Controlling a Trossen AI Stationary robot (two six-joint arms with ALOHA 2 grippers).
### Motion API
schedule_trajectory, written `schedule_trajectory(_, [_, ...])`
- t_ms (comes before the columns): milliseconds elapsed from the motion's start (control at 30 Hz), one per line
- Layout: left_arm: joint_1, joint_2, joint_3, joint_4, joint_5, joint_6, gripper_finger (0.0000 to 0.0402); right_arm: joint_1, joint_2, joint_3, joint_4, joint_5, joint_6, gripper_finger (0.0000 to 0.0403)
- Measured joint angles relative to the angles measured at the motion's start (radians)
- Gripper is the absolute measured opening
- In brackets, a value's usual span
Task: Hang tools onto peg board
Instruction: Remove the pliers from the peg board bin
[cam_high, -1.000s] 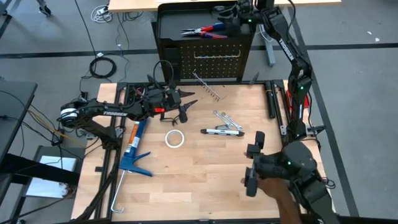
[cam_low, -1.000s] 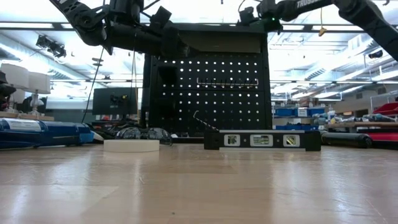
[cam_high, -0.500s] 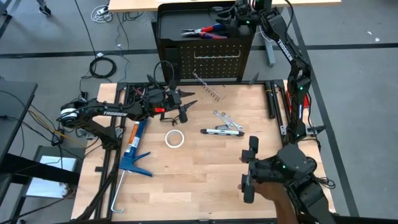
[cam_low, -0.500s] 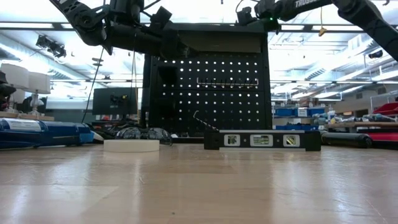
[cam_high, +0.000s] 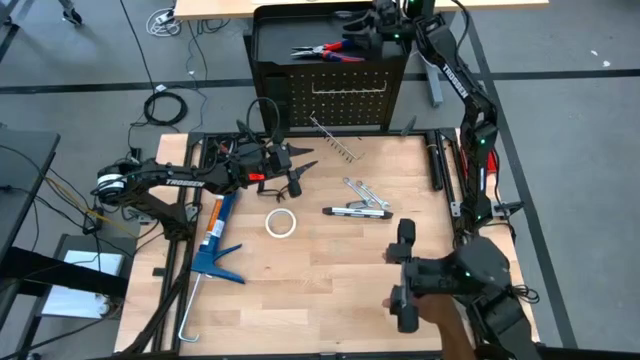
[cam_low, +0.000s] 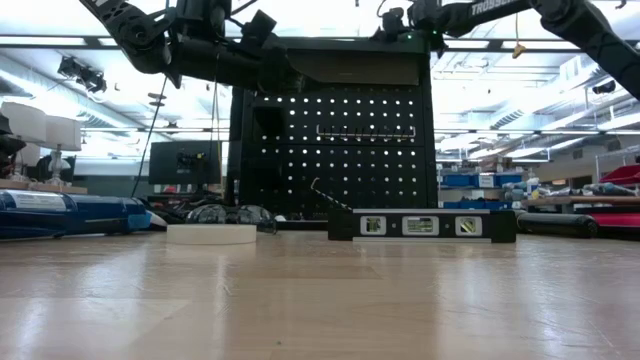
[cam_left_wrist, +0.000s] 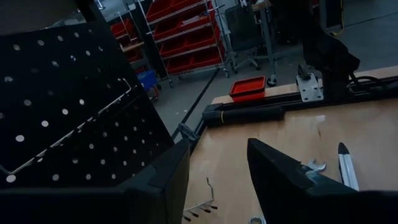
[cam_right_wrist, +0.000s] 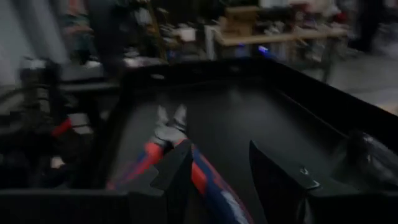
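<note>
The peg board (cam_high: 345, 100) stands upright at the table's far edge, with a black tray top (cam_high: 275, 45). Red-and-blue-handled pliers (cam_high: 325, 50) lie flat in that tray. My right gripper (cam_right_wrist: 214, 155) hovers open, level, at the tray's right side, with the pliers (cam_right_wrist: 180, 162) just ahead of its fingers and untouched. My left gripper (cam_high: 300, 170) hangs open above the table near the board's lower left corner and holds nothing. Two silver wrenches (cam_high: 362, 190) and a black-and-silver bar (cam_high: 357, 210) lie flat on the table in front of the board.
A white tape ring (cam_high: 281, 222) and a blue caulking gun (cam_high: 215, 240) lie left of centre. A silver wire hook rack (cam_high: 335, 140) lies at the board's foot. A dark device (cam_high: 440, 280) with a person's arm (cam_high: 455, 335) is over the near right corner.
My right gripper has swung a little over the tray, toward the pliers, and stays open. The dark device at the near right has shifted toward the table's near edge. My left arm has kept still.
</note>
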Motion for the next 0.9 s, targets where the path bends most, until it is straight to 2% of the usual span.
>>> schedule_trajectory(167, [0.0, 0.0, 0.0, -0.003, 0.0, 0.0, 0.0165, 0.001, -0.008, 0.016, 0.098, 0.015, 0.04, 0.0169])
schedule_trajectory(333, [0.0, 0.0, 0.0, -0.012, 0.0, 0.0, 0.0165, 0.004, -0.028, 0.016, 0.097, 0.042, 0.041, 0.0169])
schedule_trajectory(667, [0.0, 0.0, 0.0, -0.013, 0.0, 0.0, 0.0165, 0.0, -0.039, 0.018, 0.119, 0.422, -0.041, 0.0169])
schedule_trajectory(900, [0.0, 0.0, 0.0, -0.013, 0.0, 0.0, 0.0165, -0.007, -0.039, 0.018, 0.162, 0.418, -0.097, 0.0169])
